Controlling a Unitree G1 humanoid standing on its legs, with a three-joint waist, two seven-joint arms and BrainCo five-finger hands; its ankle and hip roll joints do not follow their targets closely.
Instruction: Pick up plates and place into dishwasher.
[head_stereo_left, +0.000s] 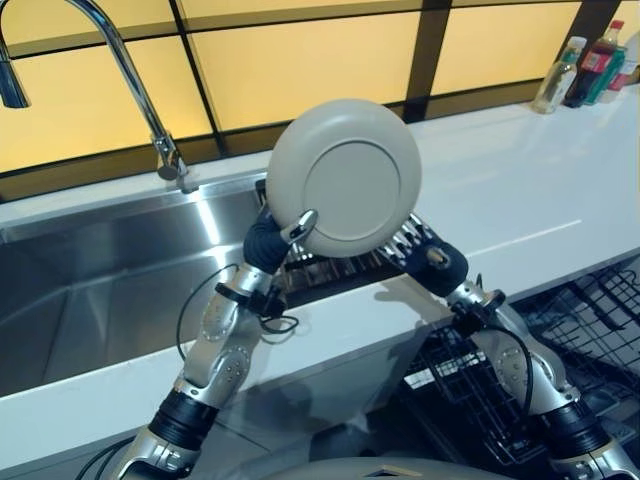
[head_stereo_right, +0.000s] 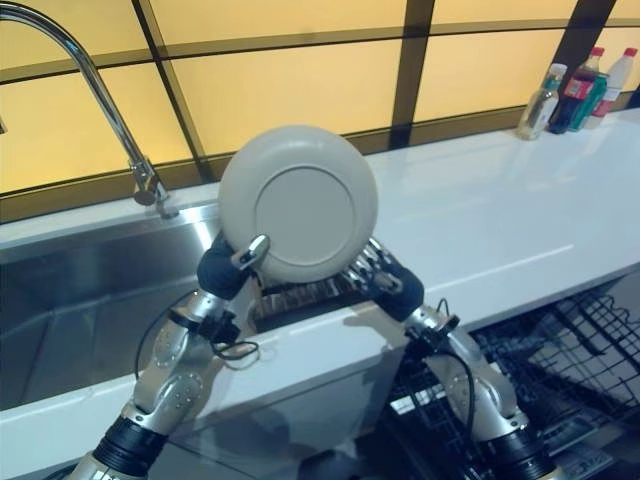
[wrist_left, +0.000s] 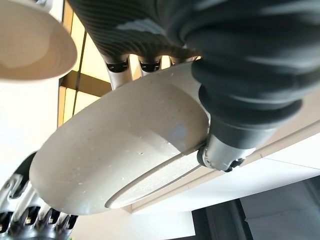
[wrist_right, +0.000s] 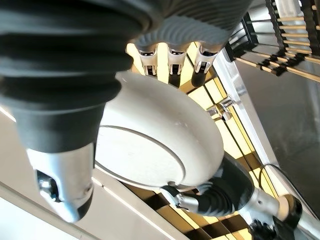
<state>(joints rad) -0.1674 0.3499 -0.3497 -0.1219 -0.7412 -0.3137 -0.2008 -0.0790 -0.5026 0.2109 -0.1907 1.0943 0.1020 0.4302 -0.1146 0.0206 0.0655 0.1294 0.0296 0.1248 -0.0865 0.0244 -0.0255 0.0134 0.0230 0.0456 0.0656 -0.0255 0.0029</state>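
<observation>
1. nearest the camera, black wire dishwasher racks (head_stereo_left: 590, 320) are seen low on the robot's right, below the edge of the counter; the rack is open and no plate is seen in it.
2. a white countertop (head_stereo_left: 520, 200) is spread across the scene, with a stainless steel sink (head_stereo_left: 90, 290) set into it on the robot's left.
3. a round, pale grey plate (head_stereo_left: 345, 178) is held up in the air in the left hand, above the counter's front edge and the sink's right end. it is tilted almost upright, its underside with the raised foot ring turned toward the camera.
4. the left hand (head_stereo_left: 268, 240) is closed on the plate's lower left rim: its thumb is pressed on the underside, and in the left wrist view its fingers (wrist_left: 119, 70) are curled over the far face.
5. the right hand (head_stereo_left: 425, 252) is placed at the plate's lower right rim. in the right wrist view its fingers (wrist_right: 172, 60) are reached past the rim and its thumb is laid beside the underside, but the hand is open, so the plate is not clasped from that side.
6. behind the plate, a dark dish rack (head_stereo_left: 330, 268) is partly hidden at the sink's right end.
7. farther back, a curved chrome faucet (head_stereo_left: 140, 90) is mounted behind the sink.
8. at the far right corner of the counter, several bottles (head_stereo_left: 585, 70) are stood against amber wall panels (head_stereo_left: 300, 60) framed in dark strips.
</observation>
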